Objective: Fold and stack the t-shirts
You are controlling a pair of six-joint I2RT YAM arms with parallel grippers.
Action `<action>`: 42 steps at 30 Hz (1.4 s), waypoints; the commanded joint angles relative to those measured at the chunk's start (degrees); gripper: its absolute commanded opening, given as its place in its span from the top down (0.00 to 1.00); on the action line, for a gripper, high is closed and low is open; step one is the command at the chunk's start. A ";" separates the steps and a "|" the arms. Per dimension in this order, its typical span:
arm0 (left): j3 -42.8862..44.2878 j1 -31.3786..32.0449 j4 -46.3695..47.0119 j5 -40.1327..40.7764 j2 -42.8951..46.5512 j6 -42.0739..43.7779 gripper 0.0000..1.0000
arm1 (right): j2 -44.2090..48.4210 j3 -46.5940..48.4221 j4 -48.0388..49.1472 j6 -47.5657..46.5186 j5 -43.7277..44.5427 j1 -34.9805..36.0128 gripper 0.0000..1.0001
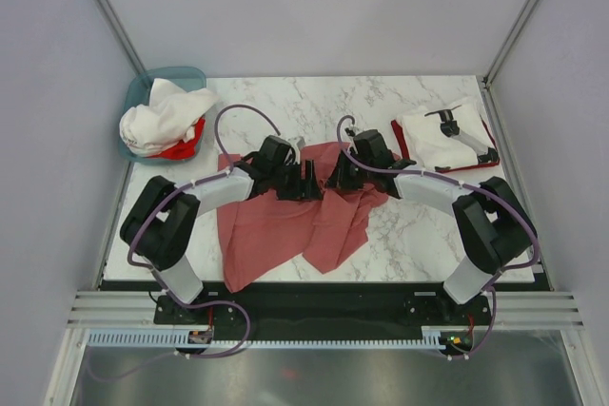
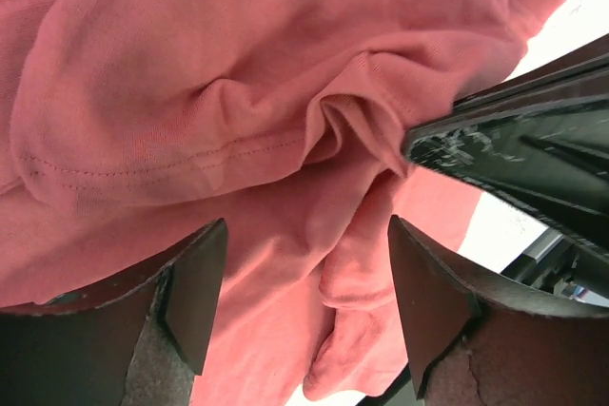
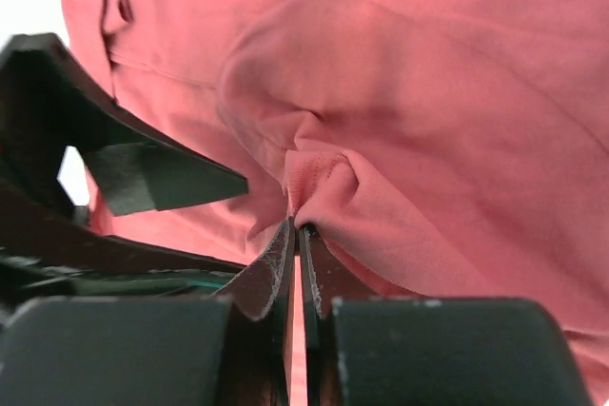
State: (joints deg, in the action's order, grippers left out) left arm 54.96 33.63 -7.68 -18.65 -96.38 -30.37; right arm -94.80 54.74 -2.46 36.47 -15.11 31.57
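Both arms are bent with their elbows out to the sides and forearms angling in toward the middle of the marble table (image 1: 419, 235), so the left gripper (image 1: 306, 181) and right gripper (image 1: 340, 178) end up almost nose to nose. They're over the middle of the salmon-red t-shirt (image 1: 285, 225), which lies rumpled in the centre of the table with its lower part trailing to the near edge. In the left wrist view the left gripper (image 2: 304, 263) has its jaws wide apart, with cloth bunched below them but nothing pinched. The right gripper (image 3: 297, 235) is clamped tight on a little fold of that same shirt. The folded white t-shirt (image 1: 433, 135) with a black mark sits at the far right corner, and the teal basket (image 1: 143, 92) at the far left holds a white bundle (image 1: 166, 113) plus something bright red (image 1: 186, 149).
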 commanded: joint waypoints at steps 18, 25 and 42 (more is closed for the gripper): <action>6.30 2.06 -10.24 0.28 -2.42 6.90 0.98 | 1.90 -3.76 4.31 -0.61 5.44 -4.50 0.77; 6.65 3.64 -12.00 3.62 -1.62 7.61 0.96 | 3.13 -4.47 5.79 -0.87 4.32 -4.77 0.91; -3.36 3.11 -5.43 29.90 18.85 6.28 0.17 | 27.82 -3.51 5.10 -0.87 12.46 -5.38 1.00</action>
State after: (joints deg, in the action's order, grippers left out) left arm 53.84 36.99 -16.91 4.73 -78.83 -25.06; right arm -70.76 47.07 3.44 36.18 -7.88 26.48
